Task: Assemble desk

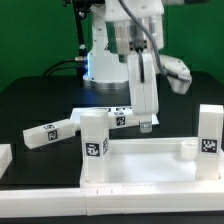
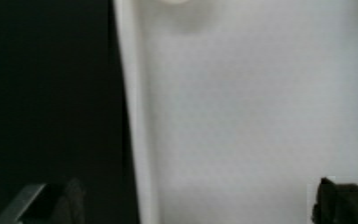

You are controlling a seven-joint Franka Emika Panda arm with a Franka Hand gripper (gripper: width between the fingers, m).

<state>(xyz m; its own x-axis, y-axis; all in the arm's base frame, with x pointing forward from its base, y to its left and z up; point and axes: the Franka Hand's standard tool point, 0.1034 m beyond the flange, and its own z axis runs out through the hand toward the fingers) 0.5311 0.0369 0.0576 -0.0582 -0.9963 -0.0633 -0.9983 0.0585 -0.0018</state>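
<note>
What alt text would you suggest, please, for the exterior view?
A white robot arm hangs its open claw over a black table, just behind the desk top. One upright leg and a second upright leg stand on the top; a loose leg lies toward the exterior view's left.

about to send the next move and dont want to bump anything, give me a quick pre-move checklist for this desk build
1. end effector open: ok, fingers stand wide apart.
2. desk top lying flat, rim up: ok.
3. two standing legs, one at the exterior view's left, one at its right, fully seated: cannot tell.
4. loose legs in sight: ok, one lies by the end effector, another farther to the exterior view's left.
5. end effector lined up on a leg: cannot tell, the wrist view shows only a white surface and the black table.
</note>
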